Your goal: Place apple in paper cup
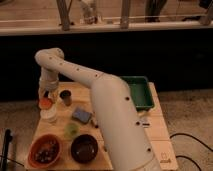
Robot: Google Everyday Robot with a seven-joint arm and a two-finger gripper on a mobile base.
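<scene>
Nearby, by the left edge of the counter [159, 131], stand one dark cup [65, 97], one blue sponge [81, 115] and one pale green ball [71, 130]. An orange bowl [45, 151] and a dark bowl [84, 148] sit at the near edge, one green tray [140, 92] at the far right corner, and the white arm [110, 110] crosses the middle. The single apple [46, 103], round and orange-red, is right under the gripper [47, 96], just above the one white paper cup [49, 116] at the left edge; whether the gripper grasps it I cannot tell.

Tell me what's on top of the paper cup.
The apple is at the mouth of the paper cup, with the gripper directly above it. The apple leaves much of the cup's inside in view, white and empty.
</scene>
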